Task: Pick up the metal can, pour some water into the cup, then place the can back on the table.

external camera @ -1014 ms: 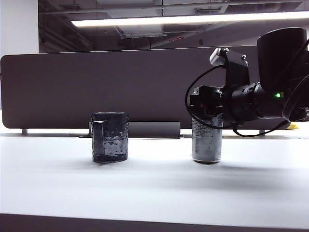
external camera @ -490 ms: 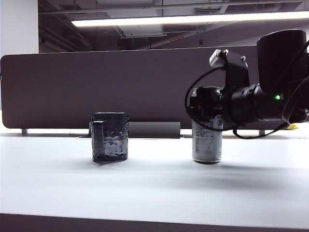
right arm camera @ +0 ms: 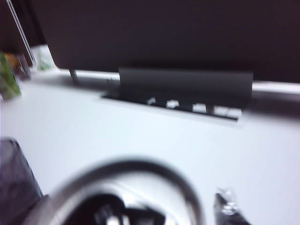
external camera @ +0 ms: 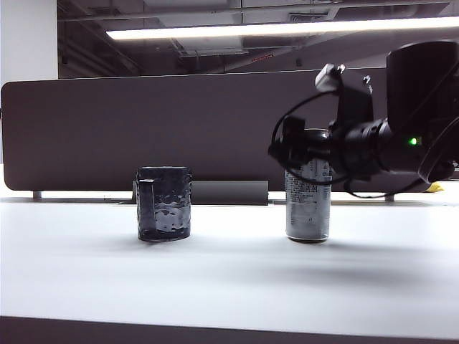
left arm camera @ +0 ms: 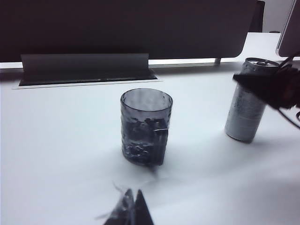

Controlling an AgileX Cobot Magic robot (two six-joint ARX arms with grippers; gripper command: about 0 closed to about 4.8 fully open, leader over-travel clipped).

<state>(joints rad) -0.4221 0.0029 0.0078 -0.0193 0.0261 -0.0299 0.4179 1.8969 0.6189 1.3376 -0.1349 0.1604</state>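
Observation:
The metal can (external camera: pixel 308 208) stands upright on the white table (external camera: pixel 229 279), right of the cup (external camera: pixel 163 203). My right gripper (external camera: pixel 300 149) reaches in from the right at the can's top, open, with its fingers on either side of the rim. In the right wrist view the can's rim (right arm camera: pixel 140 173) lies blurred between the jaws, and one finger (right arm camera: pixel 227 206) stands apart from it. The dark dimpled cup (left arm camera: pixel 145 126) sits ahead of my left gripper (left arm camera: pixel 131 208), which is shut and holds nothing. I cannot make out water through the cup wall.
A dark divider panel (external camera: pixel 143 129) runs along the back of the table, with a grey cable box (external camera: pixel 229 192) at its foot. A small yellow object (external camera: pixel 434 188) lies at the far right, behind the right arm.
The right gripper's jaws have spread apart off the can and the hand has tipped upward a little. The can stays standing on the table. The cup has not moved.

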